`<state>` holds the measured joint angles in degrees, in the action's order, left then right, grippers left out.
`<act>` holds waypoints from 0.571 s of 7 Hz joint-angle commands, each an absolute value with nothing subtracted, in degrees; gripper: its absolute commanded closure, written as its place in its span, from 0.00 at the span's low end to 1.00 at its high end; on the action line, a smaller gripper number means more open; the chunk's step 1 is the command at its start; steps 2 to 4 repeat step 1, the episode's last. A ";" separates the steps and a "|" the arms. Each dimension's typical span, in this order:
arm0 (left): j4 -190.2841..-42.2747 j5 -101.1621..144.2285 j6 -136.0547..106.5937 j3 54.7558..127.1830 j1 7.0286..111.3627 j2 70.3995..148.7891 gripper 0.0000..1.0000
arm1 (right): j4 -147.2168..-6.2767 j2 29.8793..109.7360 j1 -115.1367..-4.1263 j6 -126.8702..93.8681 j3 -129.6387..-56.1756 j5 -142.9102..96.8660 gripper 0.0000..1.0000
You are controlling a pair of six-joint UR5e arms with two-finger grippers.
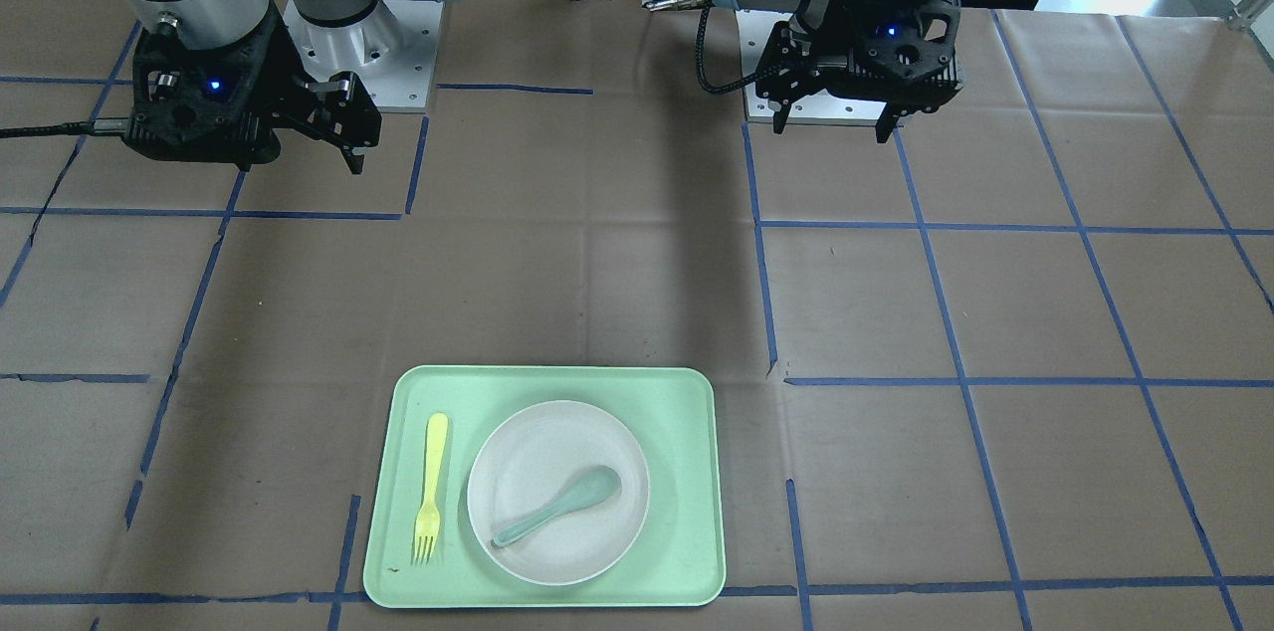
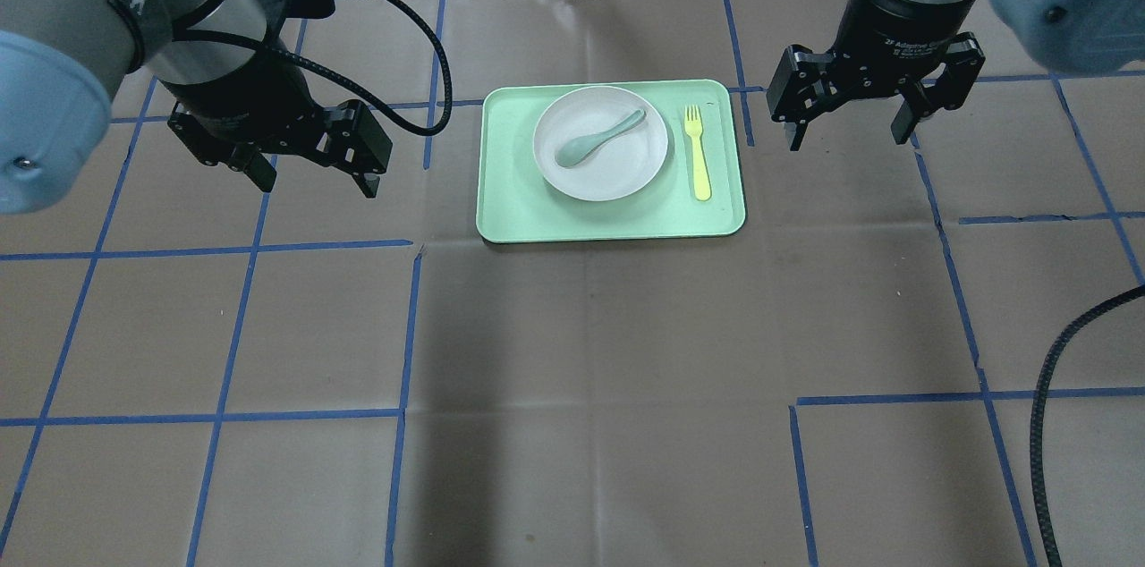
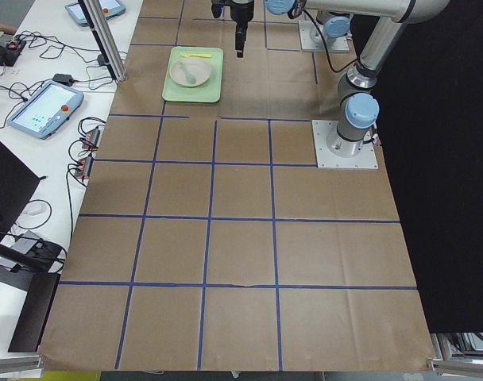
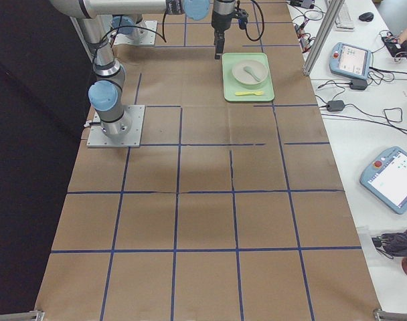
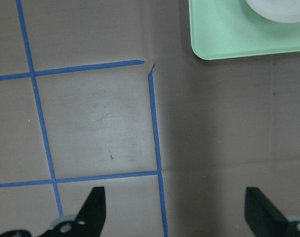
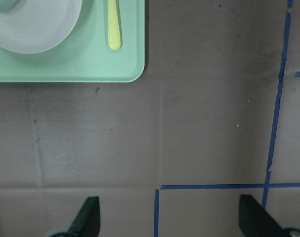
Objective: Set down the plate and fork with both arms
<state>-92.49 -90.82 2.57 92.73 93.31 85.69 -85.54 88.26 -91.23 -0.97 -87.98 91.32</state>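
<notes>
Brown paper marked with a grid of blue tape covered the table (image 2: 572,370). A mint-green tray (image 2: 617,225) lay on the half far from the robot, between the two arms, with its long axis running left to right.

1. Plate (image 2: 617,169): seated flat on the tray, off centre toward the far rim. A teal spoon (image 2: 595,139) lay diagonally inside it, bowl toward the robot's left and handle toward the far right.
2. Fork (image 2: 698,157): flat on the tray floor, in the strip between the plate and the tray's right rim, just beside the plate with a narrow gap showing. Its long axis ran near to far, parallel to the tray's short edges. The tines pointed away from the robot and the handle end pointed toward it.
3. Left gripper (image 2: 318,185): raised above the table, well to the left of the tray, fingers spread wide with nothing between them.
4. Right gripper (image 2: 845,140): raised above the table, near the tray's right edge on the fork side, fingers likewise spread and holding nothing.

Bare paper showed between each gripper and the nearest tray edge. A wider stretch lay between the tray's near rim and the robot. On the far side, only a narrow strip separated the tray from the table edge.
</notes>
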 commanded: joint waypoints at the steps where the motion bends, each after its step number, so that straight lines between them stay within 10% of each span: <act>1: -92.46 -90.88 2.64 92.72 93.34 85.69 0.00 | -85.52 88.42 -91.23 -0.97 -87.98 91.41 0.00; 4: -92.46 -90.88 2.64 92.72 93.34 85.69 0.00 | -85.52 88.42 -91.23 -0.97 -87.98 91.41 0.00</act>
